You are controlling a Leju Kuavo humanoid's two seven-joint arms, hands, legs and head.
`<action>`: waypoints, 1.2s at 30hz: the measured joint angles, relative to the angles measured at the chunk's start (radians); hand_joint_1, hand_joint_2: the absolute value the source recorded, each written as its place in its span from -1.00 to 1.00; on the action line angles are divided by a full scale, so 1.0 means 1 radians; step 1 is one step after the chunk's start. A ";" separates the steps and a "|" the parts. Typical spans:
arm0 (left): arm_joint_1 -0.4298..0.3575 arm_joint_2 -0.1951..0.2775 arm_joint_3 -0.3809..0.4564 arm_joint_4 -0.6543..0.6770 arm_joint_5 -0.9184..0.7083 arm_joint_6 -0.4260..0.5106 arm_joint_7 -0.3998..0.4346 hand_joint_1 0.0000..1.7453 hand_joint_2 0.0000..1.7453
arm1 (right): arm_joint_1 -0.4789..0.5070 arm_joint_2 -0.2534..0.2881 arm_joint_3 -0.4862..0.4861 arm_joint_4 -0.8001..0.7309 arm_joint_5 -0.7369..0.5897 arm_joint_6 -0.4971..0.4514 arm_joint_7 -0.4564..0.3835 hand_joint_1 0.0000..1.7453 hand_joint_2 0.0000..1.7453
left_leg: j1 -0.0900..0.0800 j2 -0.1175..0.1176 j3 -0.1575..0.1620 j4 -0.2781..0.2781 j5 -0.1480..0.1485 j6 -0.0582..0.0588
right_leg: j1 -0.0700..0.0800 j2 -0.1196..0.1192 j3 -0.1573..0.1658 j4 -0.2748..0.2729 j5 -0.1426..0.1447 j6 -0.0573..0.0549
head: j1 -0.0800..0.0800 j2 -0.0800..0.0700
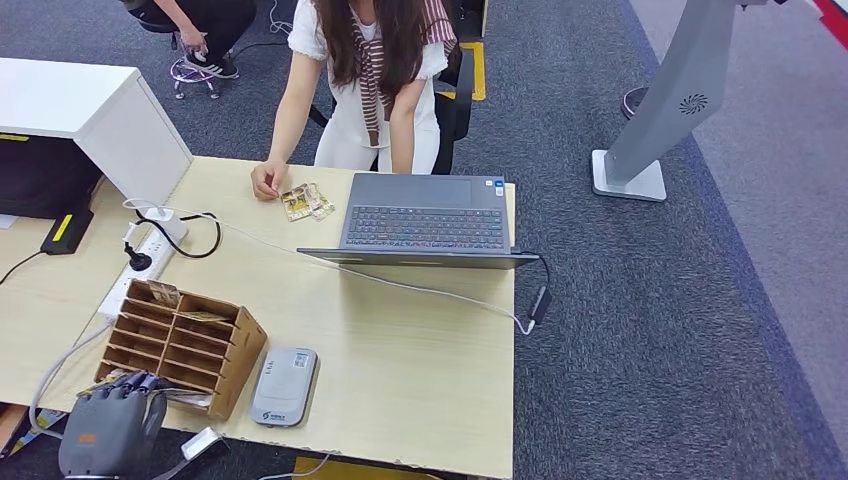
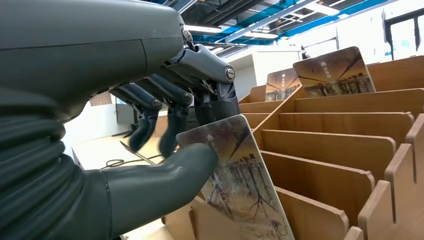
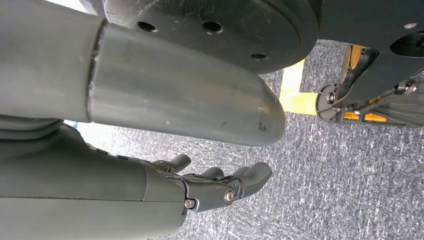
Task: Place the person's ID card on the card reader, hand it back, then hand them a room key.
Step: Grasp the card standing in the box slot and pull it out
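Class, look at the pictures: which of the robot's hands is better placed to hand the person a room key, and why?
The left hand: it already pinches a key card at the wooden card rack on the desk. The right hand hangs over the carpet, holding nothing.

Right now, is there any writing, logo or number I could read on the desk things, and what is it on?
Nothing reads clearly.
Flat grey card reader: a small blue mark and a line of print near its lower edge, too small to read.
Open grey laptop: a blue sticker at its corner, unreadable; key legends blurred.
Picture-printed room key card pinched by the left hand: a scene, no legible words.
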 joint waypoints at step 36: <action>-0.027 0.073 -0.187 -0.387 0.149 0.220 -0.005 1.00 1.00 | -0.001 0.000 0.010 0.001 0.005 -0.005 0.003 -1.00 -1.00 | 0.000 -0.001 0.002 0.000 0.001 0.000 | 0.000 -0.002 -0.001 0.000 0.000 0.000 | 0.000 0.000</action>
